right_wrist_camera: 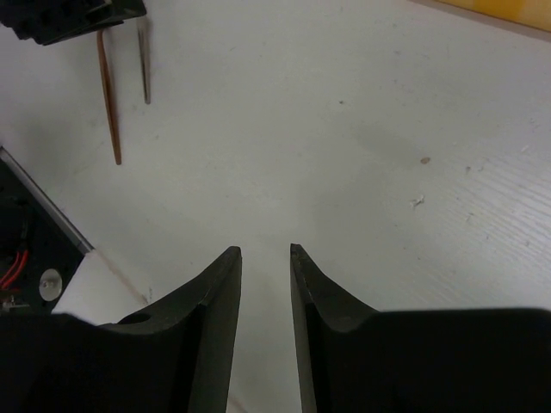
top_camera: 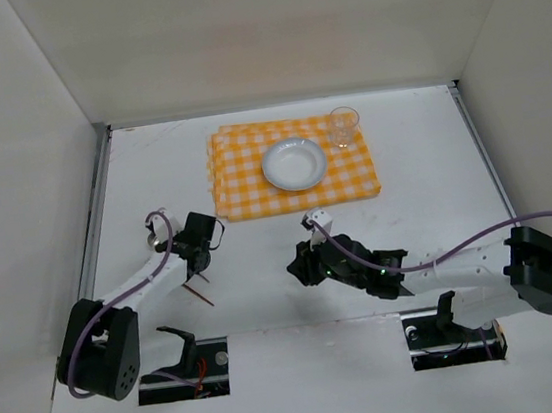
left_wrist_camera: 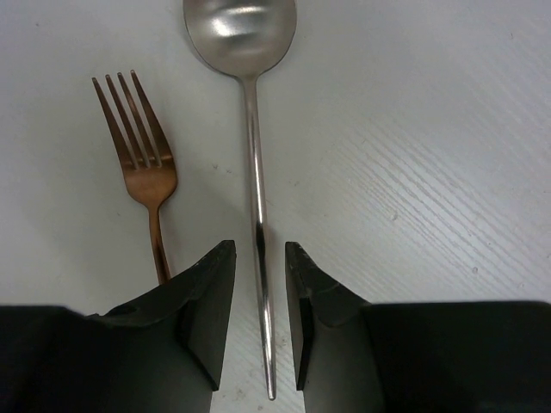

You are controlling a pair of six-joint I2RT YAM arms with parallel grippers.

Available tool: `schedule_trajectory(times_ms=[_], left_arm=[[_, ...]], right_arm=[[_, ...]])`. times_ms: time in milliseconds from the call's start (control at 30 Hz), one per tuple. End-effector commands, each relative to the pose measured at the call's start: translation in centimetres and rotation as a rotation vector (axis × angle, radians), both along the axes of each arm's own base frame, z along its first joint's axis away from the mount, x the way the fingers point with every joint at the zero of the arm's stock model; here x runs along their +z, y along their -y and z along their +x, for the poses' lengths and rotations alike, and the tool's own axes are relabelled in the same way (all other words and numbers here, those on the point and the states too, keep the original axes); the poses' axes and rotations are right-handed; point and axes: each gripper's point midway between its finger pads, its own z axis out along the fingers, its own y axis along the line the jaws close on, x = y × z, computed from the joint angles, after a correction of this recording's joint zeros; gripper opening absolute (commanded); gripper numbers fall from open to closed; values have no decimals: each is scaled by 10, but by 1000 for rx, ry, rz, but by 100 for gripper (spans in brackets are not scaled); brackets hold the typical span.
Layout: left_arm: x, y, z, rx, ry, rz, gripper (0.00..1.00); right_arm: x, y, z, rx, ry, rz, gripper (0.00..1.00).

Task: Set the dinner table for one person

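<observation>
Evidently the cutlery step is in hand. The left gripper [left_wrist_camera: 260,248] hangs low over a slim silver metal spoon [left_wrist_camera: 253,163], its jaws slightly spread and straddling the handle with a sliver of bare surface on either side, so nothing is pinched. Just beside the spoon lies a copper-coloured metal fork [left_wrist_camera: 146,163], roughly parallel and not touching it. Both rest on the large matte white dinner table [top_camera: 436,197], near the left arm and well apart from the orange-and-white checked cloth mat [top_camera: 244,195] at the far middle. That mat carries a round shallow white dish [top_camera: 294,163] and, toward its far right corner, a clear drinking glass [top_camera: 344,128]. The right gripper [right_wrist_camera: 265,251] hovers over bare table, jaws spread and empty. The next move, as I judge it, calls for closing squarely on the thin handle, lifting without nudging the fork, then carrying the spoon to the dish's side.
</observation>
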Motion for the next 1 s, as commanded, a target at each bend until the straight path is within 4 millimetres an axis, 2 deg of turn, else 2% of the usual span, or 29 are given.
schedule_trajectory(times_ms=[0, 267, 500, 767, 967], left_arm=[[-1, 0, 6, 27, 22, -17, 27], [-12, 0, 8, 32, 8, -22, 25], [-22, 2, 7, 36, 1, -74, 21], [-30, 1, 1, 58, -11, -131, 21], [-32, 4, 3, 48, -9, -149, 10]], right_arm=[[35, -24, 0, 27, 38, 110, 35], [36, -23, -1, 27, 40, 114, 35], [46, -13, 0, 17, 65, 137, 35], [68, 44, 35, -132, 116, 203, 36], [77, 71, 49, -210, 126, 236, 36]])
